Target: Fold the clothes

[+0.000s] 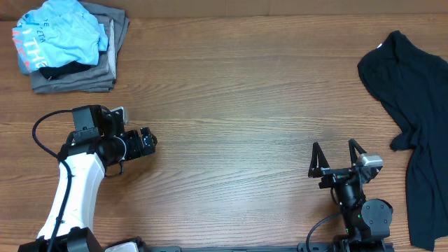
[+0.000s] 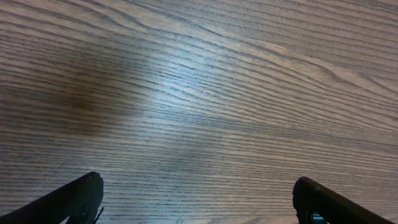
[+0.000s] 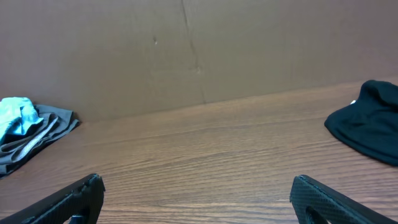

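Observation:
The clothes, a light blue T-shirt (image 1: 59, 35) with pink lettering, lie crumpled on a grey pile at the table's far left corner. In the right wrist view the blue T-shirt (image 3: 15, 116) shows at the far left edge. My left gripper (image 1: 151, 140) is open over bare wood, well in front of the shirt and to its right; in its own view the left gripper (image 2: 198, 183) holds nothing. At the near right, my right gripper (image 1: 336, 155) also stands open, and in its wrist view the right gripper (image 3: 198, 182) has only table between its fingers.
Folded grey garments (image 1: 77, 73) lie under the blue shirt, also seen as the grey stack (image 3: 43, 129) from the right wrist. A black garment (image 1: 413, 105) sprawls along the right edge, near my right arm. A brown wall (image 3: 186, 50) backs the table.

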